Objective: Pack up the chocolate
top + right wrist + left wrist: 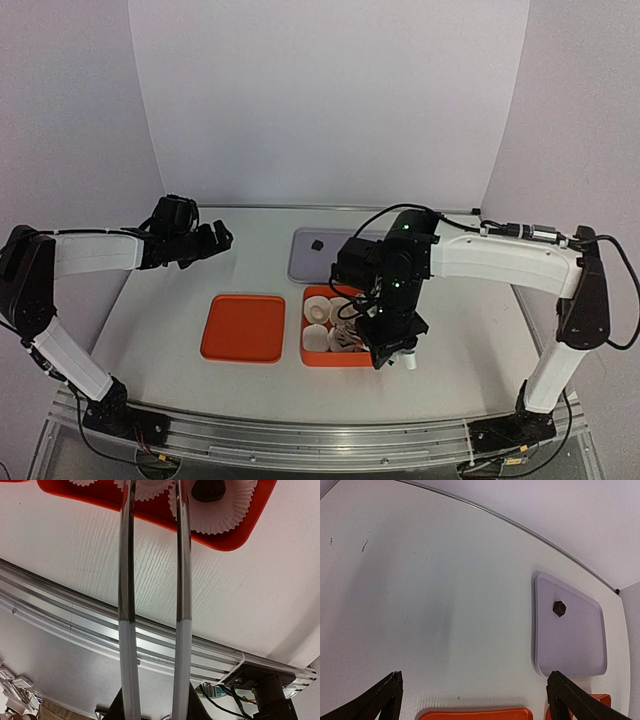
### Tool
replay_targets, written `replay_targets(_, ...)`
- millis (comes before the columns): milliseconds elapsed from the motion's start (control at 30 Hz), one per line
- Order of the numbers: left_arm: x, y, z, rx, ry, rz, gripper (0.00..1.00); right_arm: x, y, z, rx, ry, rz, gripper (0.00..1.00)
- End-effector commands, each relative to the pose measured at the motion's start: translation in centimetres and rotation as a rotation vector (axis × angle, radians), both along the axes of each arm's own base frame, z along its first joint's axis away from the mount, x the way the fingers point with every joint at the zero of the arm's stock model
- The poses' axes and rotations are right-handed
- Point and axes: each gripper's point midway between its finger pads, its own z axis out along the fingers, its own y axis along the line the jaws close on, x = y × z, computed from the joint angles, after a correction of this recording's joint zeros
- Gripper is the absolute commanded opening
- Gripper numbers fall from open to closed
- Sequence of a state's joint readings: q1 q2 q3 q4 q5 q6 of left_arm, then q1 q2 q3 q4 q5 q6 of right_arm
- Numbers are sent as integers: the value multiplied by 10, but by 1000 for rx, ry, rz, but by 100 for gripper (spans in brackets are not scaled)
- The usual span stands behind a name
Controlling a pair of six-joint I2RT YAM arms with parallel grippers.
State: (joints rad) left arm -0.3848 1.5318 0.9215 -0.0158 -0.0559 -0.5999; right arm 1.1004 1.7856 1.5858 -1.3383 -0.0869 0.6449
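Dark chocolate (pixel 559 608) — stubby, axis unclear

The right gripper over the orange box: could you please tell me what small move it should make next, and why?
Probably lower the right gripper slightly and open it to release its piece into a cup. Its fingers reach over the paper cups, one cup already holds a dark chocolate, and a second dark piece lies alone on the lavender tray. Its tips are out of view.

The top external camera looks down from behind the arms over the whole bench (pixel 470 330). It shares the grey tray (pixel 570 650) and dark chocolate (pixel 559 608) with the forward-facing left wrist camera. The right wrist camera sits close above the orange box (pixel 235 540) rim.
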Motion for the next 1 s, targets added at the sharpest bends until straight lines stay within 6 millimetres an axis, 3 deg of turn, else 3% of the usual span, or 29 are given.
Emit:
replay_targets(0,3,5,22,-10,-70,17,100,-20,-37,3,-171,83,3,5)
replay_targets(467,-3,8,25,-15,-78,21,100,-9,-19,3,-101,39,2,8)
replay_targets(967,-7,11,24,-17,-80,30,100,-6,-13,6,-54,13,-13,35)
